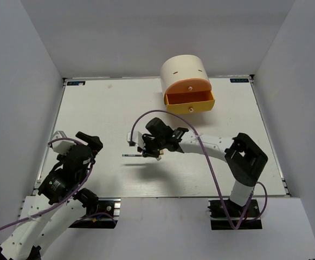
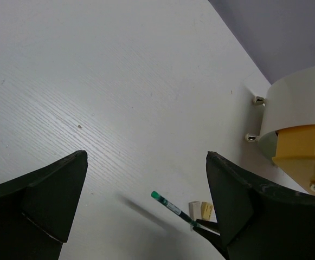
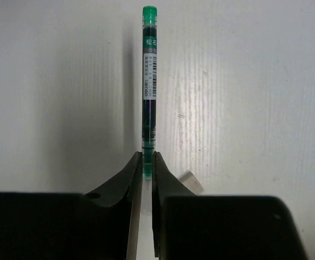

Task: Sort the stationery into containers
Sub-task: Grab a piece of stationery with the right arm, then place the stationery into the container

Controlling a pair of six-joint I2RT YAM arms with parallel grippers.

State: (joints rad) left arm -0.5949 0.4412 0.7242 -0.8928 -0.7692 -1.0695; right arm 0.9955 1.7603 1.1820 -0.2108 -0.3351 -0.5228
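Note:
My right gripper (image 1: 145, 152) (image 3: 147, 158) is shut on the tip end of a slim green-white pen (image 1: 131, 155) (image 3: 149, 81). The pen sticks out level to the left and hangs above the table, with its shadow below it. The pen (image 2: 171, 206) also shows in the left wrist view, with a white eraser (image 2: 194, 207) and a tan eraser (image 2: 206, 208) lying just behind it. The white eraser (image 3: 193, 182) peeks out beside the right fingers. A cream half-cylinder organizer (image 1: 182, 69) stands at the back, its yellow drawer (image 1: 190, 101) pulled open. My left gripper (image 1: 90, 142) (image 2: 146, 157) is open and holds nothing.
The orange drawer front (image 1: 188, 86) above the open one is closed. Grey walls enclose the white table (image 1: 103, 114) on three sides. The right arm's purple cable (image 1: 211, 173) loops over the table's near right part.

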